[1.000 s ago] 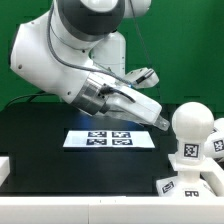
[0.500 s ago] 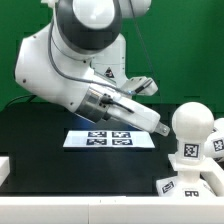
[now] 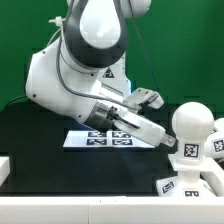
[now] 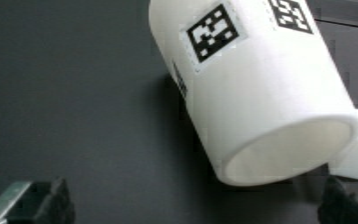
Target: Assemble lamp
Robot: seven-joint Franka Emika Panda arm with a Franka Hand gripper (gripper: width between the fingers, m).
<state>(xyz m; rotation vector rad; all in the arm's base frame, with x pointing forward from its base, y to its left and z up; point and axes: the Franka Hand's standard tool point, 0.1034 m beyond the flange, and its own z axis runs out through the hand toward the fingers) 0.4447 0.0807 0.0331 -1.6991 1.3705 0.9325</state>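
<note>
The round white bulb (image 3: 191, 121) stands upright at the exterior view's right on a tagged white body (image 3: 189, 152). More tagged white lamp parts (image 3: 185, 187) lie below it, and another (image 3: 218, 142) shows behind it at the edge. My gripper (image 3: 166, 142) reaches down just left of the bulb, not touching it. In the wrist view a tapered white tagged part, the shade by its shape (image 4: 256, 90), lies on its side on the black table. Its round end points between my fingers. The gripper (image 4: 194, 200) is open, fingers wide apart with nothing between them.
The marker board (image 3: 90, 139) lies flat on the black table under the arm. A white edge piece (image 3: 5, 166) shows at the exterior view's left. A green wall stands behind.
The arm has swung forward and lowered. The gripper has dropped from above the marker board's right end to beside the bulb's body.
</note>
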